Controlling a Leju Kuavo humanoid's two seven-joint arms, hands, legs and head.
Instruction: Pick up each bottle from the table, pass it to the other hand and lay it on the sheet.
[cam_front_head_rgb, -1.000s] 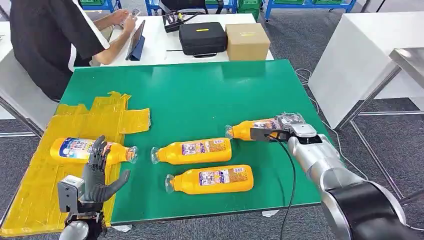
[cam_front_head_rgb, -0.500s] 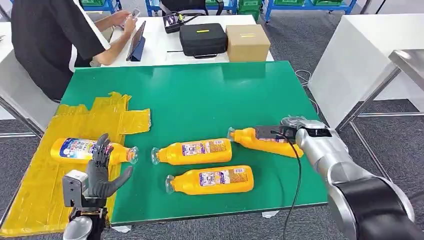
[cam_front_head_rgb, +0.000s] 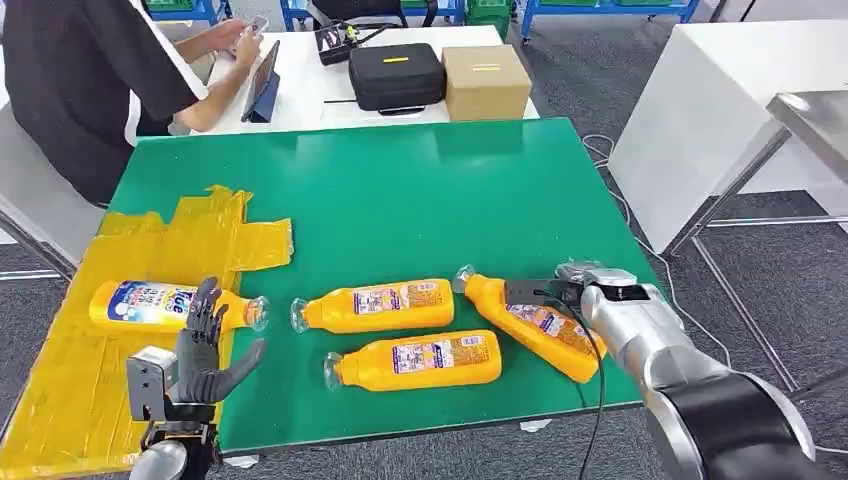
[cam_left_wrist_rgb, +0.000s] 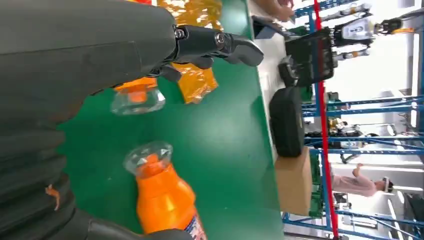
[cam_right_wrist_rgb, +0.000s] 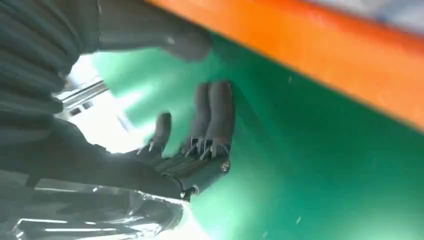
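One orange bottle with a blue label (cam_front_head_rgb: 160, 303) lies on the yellow sheet (cam_front_head_rgb: 200, 235) at the left of the green table (cam_front_head_rgb: 400, 190). My left hand (cam_front_head_rgb: 205, 350) hovers just in front of it, fingers (cam_left_wrist_rgb: 220, 42) spread, holding nothing. Two orange bottles (cam_front_head_rgb: 375, 306) (cam_front_head_rgb: 420, 360) lie side by side mid-table; the farther one's clear cap (cam_left_wrist_rgb: 150, 162) shows in the left wrist view. A third bottle (cam_front_head_rgb: 535, 325) lies diagonally under my right wrist. My right hand (cam_front_head_rgb: 583, 275) is beside it, thumb (cam_right_wrist_rgb: 175, 40) against the bottle (cam_right_wrist_rgb: 325, 55), fingers (cam_right_wrist_rgb: 210, 115) on the table, not around it.
A person in a black top (cam_front_head_rgb: 80, 80) sits at the white table behind, with a tablet (cam_front_head_rgb: 262, 85), a black case (cam_front_head_rgb: 395, 75) and a cardboard box (cam_front_head_rgb: 485, 82). A white table (cam_front_head_rgb: 700, 110) stands at the right. The green table's front edge (cam_front_head_rgb: 420, 425) is close to the bottles.
The bottle by my right hand has swung from lying crosswise to diagonal, base toward the front edge, as my right arm drew back. My left hand has barely moved.
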